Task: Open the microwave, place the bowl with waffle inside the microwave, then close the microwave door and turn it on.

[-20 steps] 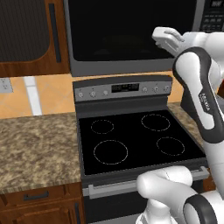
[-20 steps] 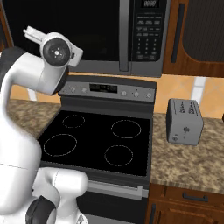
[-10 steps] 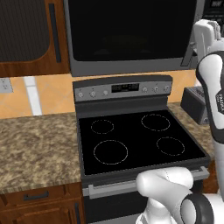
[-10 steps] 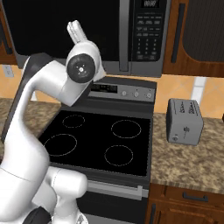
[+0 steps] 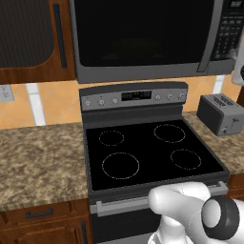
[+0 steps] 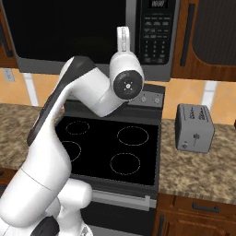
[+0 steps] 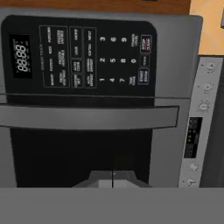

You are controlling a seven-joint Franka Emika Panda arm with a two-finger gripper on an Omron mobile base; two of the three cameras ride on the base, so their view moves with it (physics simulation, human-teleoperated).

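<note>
The claw (image 7: 113,178) has its two tips pressed together with nothing between them, raised in front of the microwave door (image 7: 78,148) near its long handle (image 7: 87,117), though whether it touches the glass is hard to tell. Just beyond, the microwave (image 6: 92,32) hangs above the stove (image 5: 147,152) with its door shut and its button panel (image 7: 87,54) beside the handle. Off on the counter (image 6: 198,166) stands a small grey toaster (image 6: 194,128), well apart from the claw.

Granite counter (image 5: 38,157) carries 1 grey toaster (image 5: 220,113).
</note>
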